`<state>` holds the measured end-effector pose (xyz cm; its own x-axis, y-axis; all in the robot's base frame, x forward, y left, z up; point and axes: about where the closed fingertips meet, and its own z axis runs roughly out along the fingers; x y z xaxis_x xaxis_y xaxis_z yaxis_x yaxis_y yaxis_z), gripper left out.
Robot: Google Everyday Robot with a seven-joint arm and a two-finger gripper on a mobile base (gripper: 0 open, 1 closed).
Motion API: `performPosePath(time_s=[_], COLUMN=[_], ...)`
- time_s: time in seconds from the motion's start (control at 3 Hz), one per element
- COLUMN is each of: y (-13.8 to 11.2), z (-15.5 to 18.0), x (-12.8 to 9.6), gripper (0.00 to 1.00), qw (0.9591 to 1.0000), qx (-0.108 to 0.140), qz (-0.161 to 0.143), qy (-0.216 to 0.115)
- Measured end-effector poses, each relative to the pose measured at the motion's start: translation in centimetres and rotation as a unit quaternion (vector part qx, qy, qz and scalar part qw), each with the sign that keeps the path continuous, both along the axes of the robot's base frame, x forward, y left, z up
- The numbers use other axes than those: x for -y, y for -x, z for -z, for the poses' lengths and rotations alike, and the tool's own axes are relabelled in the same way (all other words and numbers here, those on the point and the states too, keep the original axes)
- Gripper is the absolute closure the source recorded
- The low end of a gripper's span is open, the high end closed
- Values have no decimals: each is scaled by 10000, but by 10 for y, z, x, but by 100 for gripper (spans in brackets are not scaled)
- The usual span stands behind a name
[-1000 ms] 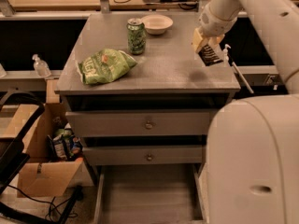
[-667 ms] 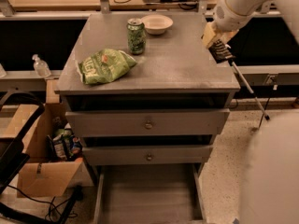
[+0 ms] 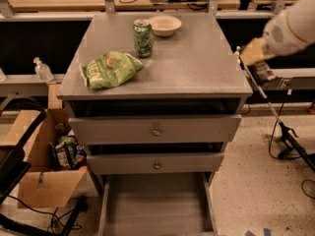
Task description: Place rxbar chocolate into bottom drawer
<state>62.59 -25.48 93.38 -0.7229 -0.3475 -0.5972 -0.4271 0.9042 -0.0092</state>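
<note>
One green chip bag (image 3: 110, 69), one green can (image 3: 143, 37) and one white bowl (image 3: 165, 24) sit on the counter (image 3: 197, 68). Of the cabinet's three drawers, only the bottom drawer (image 3: 157, 205) is pulled out. The gripper (image 3: 258, 60) hangs just off the counter's right edge, jaws seemingly clenched on the rxbar chocolate (image 3: 264, 72).

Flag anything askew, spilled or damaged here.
Nothing stands out. The can stands upright beside the bowl, the chip bag lies flat, the bottom drawer is open, and the gripper hangs right of the cabinet.
</note>
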Motion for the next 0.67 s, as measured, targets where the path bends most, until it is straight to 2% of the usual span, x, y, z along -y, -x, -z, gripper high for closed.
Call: performPosePath(time_s=[0.33, 0.67], y=[40, 64], z=[51, 100], x=[18, 25], gripper=[100, 100], qw=[9993, 9979], qx=[112, 94], qz=[-355, -588], qy=[-45, -255])
